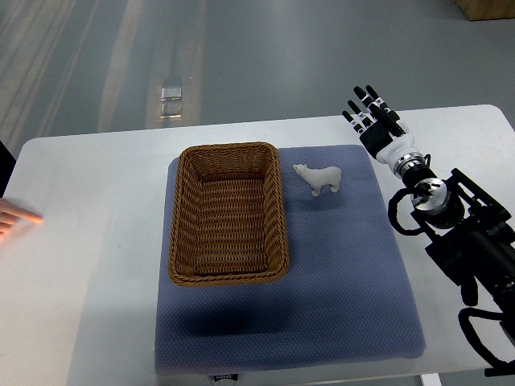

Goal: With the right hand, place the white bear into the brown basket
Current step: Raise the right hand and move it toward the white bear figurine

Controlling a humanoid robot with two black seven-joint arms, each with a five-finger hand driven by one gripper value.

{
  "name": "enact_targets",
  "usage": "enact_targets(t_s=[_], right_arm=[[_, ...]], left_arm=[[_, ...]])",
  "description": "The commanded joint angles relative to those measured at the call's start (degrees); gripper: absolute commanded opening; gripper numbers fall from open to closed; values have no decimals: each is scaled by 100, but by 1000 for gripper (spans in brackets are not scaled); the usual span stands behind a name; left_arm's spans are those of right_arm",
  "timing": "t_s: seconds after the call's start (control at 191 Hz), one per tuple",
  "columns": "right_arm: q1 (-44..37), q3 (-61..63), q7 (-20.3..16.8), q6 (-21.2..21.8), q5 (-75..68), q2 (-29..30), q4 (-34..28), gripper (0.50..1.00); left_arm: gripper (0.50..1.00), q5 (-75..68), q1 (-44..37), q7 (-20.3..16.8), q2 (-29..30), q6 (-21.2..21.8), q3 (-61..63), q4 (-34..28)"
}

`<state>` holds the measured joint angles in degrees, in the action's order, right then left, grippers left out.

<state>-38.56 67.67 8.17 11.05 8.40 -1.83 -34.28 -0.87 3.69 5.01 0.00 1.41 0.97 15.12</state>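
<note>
A small white bear [319,178] stands on the blue mat [346,273], just right of the brown wicker basket [228,273]. The basket holds nothing and lies on the mat's left half. My right hand [372,112] hovers at the mat's far right corner, beyond and to the right of the bear, with its black fingers [358,105] stretched out straight and holding nothing. Its arm [459,233] runs in from the lower right. My left arm does not show.
The mat lies on a white table [80,305]. A person's fingertips [16,215] rest on the table at the left edge. Grey floor lies beyond the table's far edge.
</note>
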Motion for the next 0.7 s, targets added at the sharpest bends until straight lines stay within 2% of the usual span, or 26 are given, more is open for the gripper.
enact_targets(t_s=[0.0, 0.167, 0.361, 0.45, 0.602, 0.696], right_arm=[[-2, 0, 0, -6, 4, -1, 0, 926], [-11, -70, -8, 2, 13, -28, 0, 928], [-116, -747, -44, 37, 22, -168, -61, 926], [-319, -1072, -79, 81, 162, -441, -193, 926], [-846, -1977, -88, 196, 1226, -968, -457, 926], [-1268, -2663, -404, 477, 2236, -1390, -712, 926]], left_arm=[[1000, -1, 0, 0, 0, 0, 9, 0], [1000, -1, 0, 0, 0, 0, 9, -9], [1000, -1, 0, 0, 0, 9, 0, -18], [1000, -1, 0, 0, 0, 9, 0, -18], [1000, -1, 0, 0, 0, 9, 0, -36], [1000, -1, 0, 0, 0, 9, 0, -36]])
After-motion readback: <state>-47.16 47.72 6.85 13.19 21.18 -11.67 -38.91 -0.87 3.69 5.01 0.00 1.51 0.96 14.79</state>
